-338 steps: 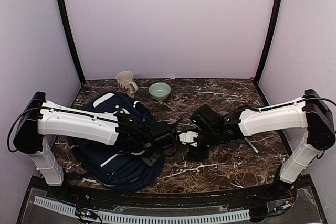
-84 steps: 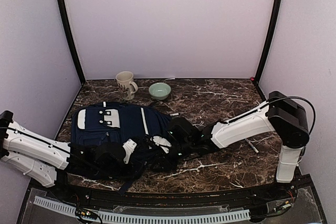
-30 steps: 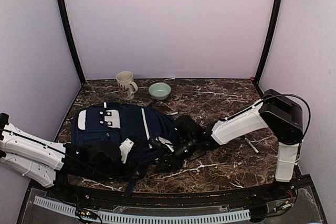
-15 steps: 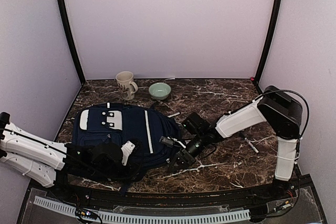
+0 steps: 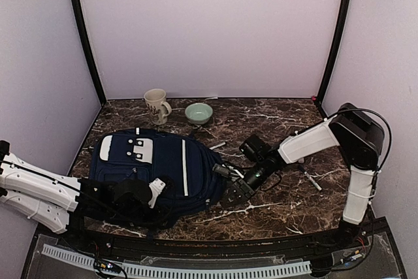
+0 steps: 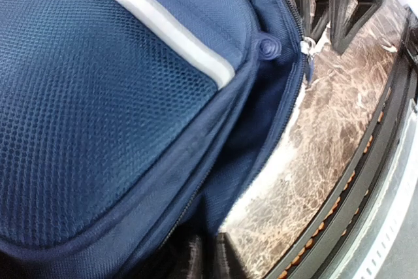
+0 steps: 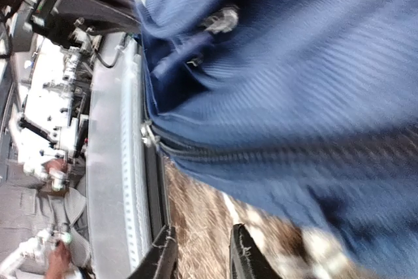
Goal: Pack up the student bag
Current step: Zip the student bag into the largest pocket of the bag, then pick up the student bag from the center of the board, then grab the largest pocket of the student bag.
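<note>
The overhead view alone takes in the whole student bag (image 5: 163,161). It lies front face up on the left half of the bench (image 5: 281,115), and a mug (image 5: 155,104) and a bowl (image 5: 198,113) stand close behind it by the far edge. The bag's long axis runs left to right along the bench, slanting a little toward the near edge. The side with the white patches faces the far edge, the rounded end points right, and the thin white stripe (image 5: 185,168) crosses the axis. The left gripper (image 5: 149,194) sits against the bag's near side, close to the near edge of the bench. Its wrist view adds the mesh weave, a round stud (image 6: 268,47) and a zip pull (image 6: 305,47), but its own fingers are a dark blur at the bottom, so I cannot tell whether they are parted or closed. The right gripper (image 5: 235,193) is just beside the bag's rounded right end. Only its wrist view shows its two fingertips (image 7: 163,253) standing apart with bare bench between them and nothing held. The bag's zipped seam (image 7: 215,151) is close above them in that view.
</note>
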